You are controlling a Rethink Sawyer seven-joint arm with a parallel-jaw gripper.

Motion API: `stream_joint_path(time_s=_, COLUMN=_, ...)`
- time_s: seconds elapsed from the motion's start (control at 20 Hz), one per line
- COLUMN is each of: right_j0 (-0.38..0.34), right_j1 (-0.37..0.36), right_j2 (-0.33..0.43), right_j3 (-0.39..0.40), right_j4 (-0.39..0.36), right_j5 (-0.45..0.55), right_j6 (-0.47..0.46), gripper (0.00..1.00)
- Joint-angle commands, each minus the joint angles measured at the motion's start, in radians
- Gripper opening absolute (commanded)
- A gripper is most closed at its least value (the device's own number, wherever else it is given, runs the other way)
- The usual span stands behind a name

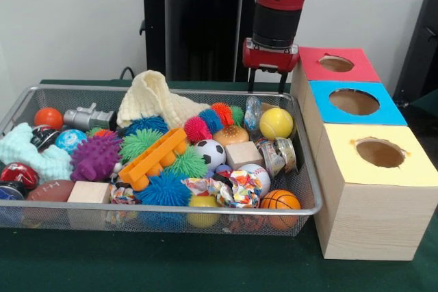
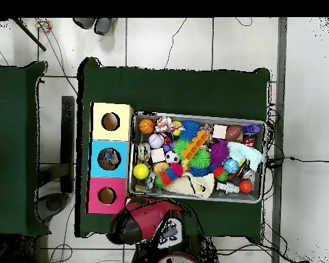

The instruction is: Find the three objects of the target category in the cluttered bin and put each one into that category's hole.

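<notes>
My gripper (image 1: 266, 89) hangs open and empty behind the far right corner of the wire bin (image 1: 205, 208), its fingertips behind the rim. The red arm (image 2: 150, 214) hides it in the overhead view. In front of it lies a yellow ball (image 1: 276, 122). The bin holds a soccer ball (image 1: 210, 152), a baseball (image 1: 256, 174), a basketball (image 1: 280, 201), an orange ball (image 1: 48, 117), spiky balls in several colours, wooden blocks (image 1: 243, 153) and an orange plastic piece (image 1: 152, 157). Beside the bin stand the red box (image 1: 315, 66), blue box (image 1: 328, 111) and yellow box (image 1: 345, 162), each with a round hole on top.
A cream knitted cloth (image 1: 154, 97) is heaped at the bin's back, and a pale blue cloth (image 1: 31, 154) lies at its left end. The three boxes (image 2: 110, 159) press close against the bin's end (image 2: 134, 154). Green cloth (image 1: 171, 264) covers the table.
</notes>
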Motion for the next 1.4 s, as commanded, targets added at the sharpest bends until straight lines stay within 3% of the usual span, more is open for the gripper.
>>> stream_joint_path(time_s=0.05, right_j0=-0.046, right_j1=-0.163, right_j2=0.109, right_j3=-0.113, right_j4=0.044, right_j5=0.209, right_j6=-0.028, gripper=1.0)
stream_joint_path(time_s=0.25, right_j0=-0.084, right_j1=-0.246, right_j2=0.166, right_j3=-0.083, right_j4=0.06, right_j5=0.294, right_j6=-0.048, gripper=1.0)
stream_joint_path(time_s=0.6, right_j0=-0.102, right_j1=-0.274, right_j2=0.152, right_j3=-0.121, right_j4=0.058, right_j5=0.356, right_j6=-0.007, gripper=1.0)
stream_joint_path(time_s=0.8, right_j0=-0.134, right_j1=-0.296, right_j2=0.164, right_j3=-0.142, right_j4=0.076, right_j5=0.407, right_j6=-0.029, gripper=1.0)
stream_joint_path(time_s=1.1, right_j0=-0.221, right_j1=-0.277, right_j2=0.223, right_j3=-0.172, right_j4=0.075, right_j5=0.42, right_j6=-0.091, gripper=1.0)
stream_joint_path(time_s=1.4, right_j0=-0.294, right_j1=-0.229, right_j2=0.266, right_j3=-0.219, right_j4=0.028, right_j5=0.392, right_j6=-0.126, gripper=1.0)
